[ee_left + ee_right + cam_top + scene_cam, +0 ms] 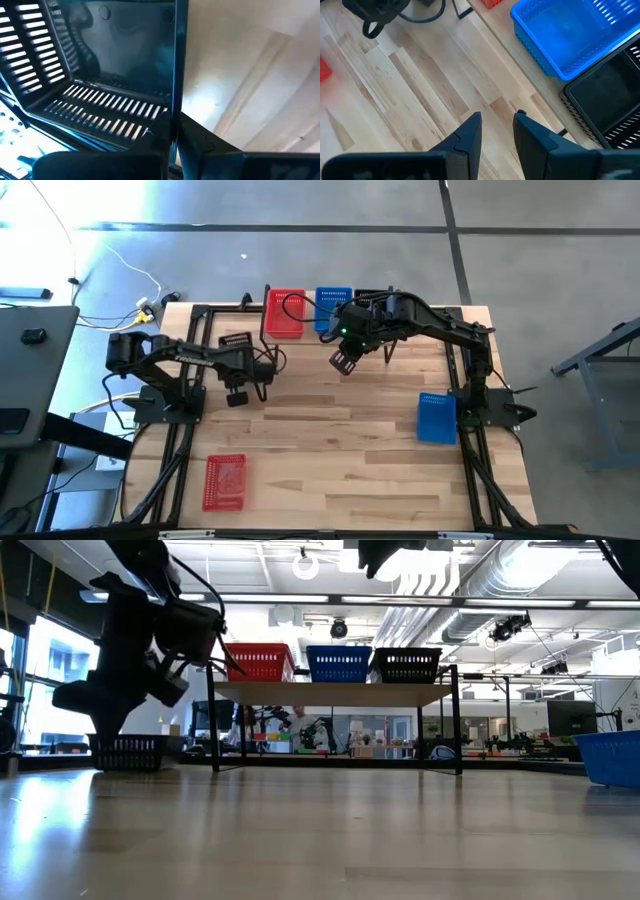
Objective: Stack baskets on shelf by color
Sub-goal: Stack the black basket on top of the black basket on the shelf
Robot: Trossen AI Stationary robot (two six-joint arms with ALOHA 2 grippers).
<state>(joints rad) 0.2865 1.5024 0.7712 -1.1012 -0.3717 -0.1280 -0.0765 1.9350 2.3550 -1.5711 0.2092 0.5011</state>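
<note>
While your left gripper (238,392) pinches the wall of a black basket (100,75) on the table, a red basket (224,480) and a blue one (436,417) lie loose nearer you. Farther back, the right gripper (496,125) hangs parted and empty before the shelf (340,692) — red, blue and black baskets on top.

Overhead, table-level, two wrist views (shelf (335,315) in all but left wrist)

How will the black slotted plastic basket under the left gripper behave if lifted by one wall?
The black slotted plastic basket probably stays stiff: its moulded wall looks rigid between the left gripper fingers. Its slotted, empty shell suggests lightness. Gripped on one rim only, it may hang tilted.
</note>
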